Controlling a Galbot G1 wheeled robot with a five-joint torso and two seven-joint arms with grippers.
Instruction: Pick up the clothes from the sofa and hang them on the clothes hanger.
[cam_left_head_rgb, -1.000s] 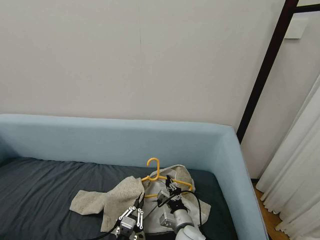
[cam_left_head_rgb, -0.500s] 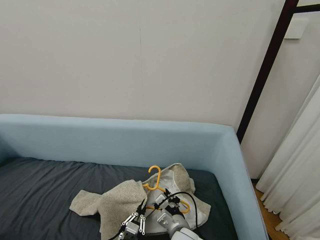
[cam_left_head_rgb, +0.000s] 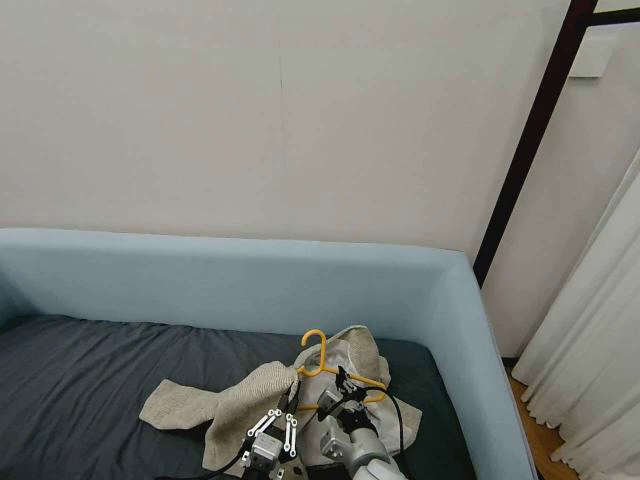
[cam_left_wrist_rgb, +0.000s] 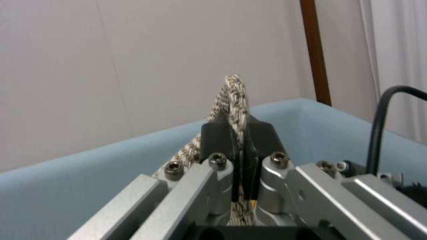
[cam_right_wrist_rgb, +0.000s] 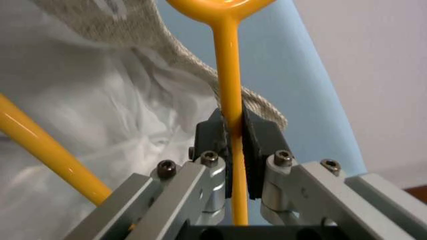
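A beige knit garment lies crumpled on the dark seat of the sofa, near its right end. A yellow hanger is tucked into the garment, hook upward. My left gripper is at the garment's front edge; in the left wrist view it is shut on a raised fold of the knit fabric. My right gripper is just right of it. In the right wrist view that gripper is shut on the hanger's yellow rod, with the pale lining beside it.
The light blue sofa back runs behind the garment and its arm closes the right side. A dark post and white curtains stand to the right. The seat to the left of the garment is bare.
The hanger has shifted down and slightly right with my right gripper. My left gripper dipped, then rose, pulling a fold of the garment up toward the hanger.
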